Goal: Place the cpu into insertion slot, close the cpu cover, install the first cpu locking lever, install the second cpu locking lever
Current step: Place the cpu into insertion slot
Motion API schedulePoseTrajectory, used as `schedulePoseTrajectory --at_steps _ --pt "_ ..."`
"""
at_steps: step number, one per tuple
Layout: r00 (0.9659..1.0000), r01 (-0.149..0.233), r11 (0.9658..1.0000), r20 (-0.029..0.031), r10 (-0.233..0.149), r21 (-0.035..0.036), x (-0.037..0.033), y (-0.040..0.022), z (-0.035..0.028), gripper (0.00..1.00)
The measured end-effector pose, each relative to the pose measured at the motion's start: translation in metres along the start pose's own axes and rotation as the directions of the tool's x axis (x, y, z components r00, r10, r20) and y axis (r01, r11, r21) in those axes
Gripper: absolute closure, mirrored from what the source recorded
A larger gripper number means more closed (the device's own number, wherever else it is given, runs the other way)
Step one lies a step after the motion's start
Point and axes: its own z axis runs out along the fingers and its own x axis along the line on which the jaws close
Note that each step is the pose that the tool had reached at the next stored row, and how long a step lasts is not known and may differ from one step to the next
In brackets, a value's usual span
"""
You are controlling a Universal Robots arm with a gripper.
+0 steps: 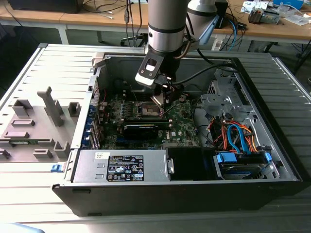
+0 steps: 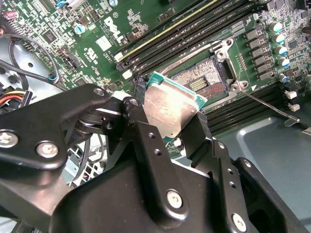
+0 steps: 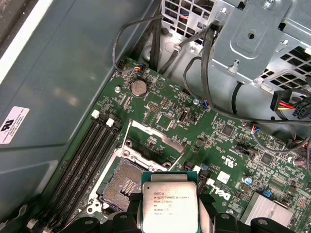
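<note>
One chip (image 3: pixel 169 206) is in your pincer (image 2: pixel 167 124), pinched by two opposite edges between the black fingers (image 2: pixel 197 133). Its silvery metal top, rimmed in green, shows in both wrist views. You are holding it just above the socket (image 3: pixel 124 187), and it is not yet seated. The socket's brownish contact field lies bare, and the chip hangs over one edge of it at a slight tilt.

The cover (image 3: pixel 156 137) is swung up off the socket and stands along the socket's edge nearest the chip. In the second wrist view a thin metal lever (image 2: pixel 267 104) is unlatched and juts out from a corner of the socket across the neighbouring black memory slots (image 2: pixel 194 24). Those long slots run along both sides of the socket.

In the exterior view your arm (image 1: pixel 167 24) reaches down into an open computer case (image 1: pixel 184 191) that lies on its side on a grey ribbed table (image 1: pixel 39 194). The pincer hangs over the green circuit board (image 1: pixel 184 126), near the middle of the case.
</note>
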Motion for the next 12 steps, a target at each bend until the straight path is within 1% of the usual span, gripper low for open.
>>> schedulePoseTrajectory --at_steps 12 --pt "1.0 -0.008 1.0 0.0005 0.008 0.0001 0.0001 -0.0002 0.0003 0.45"
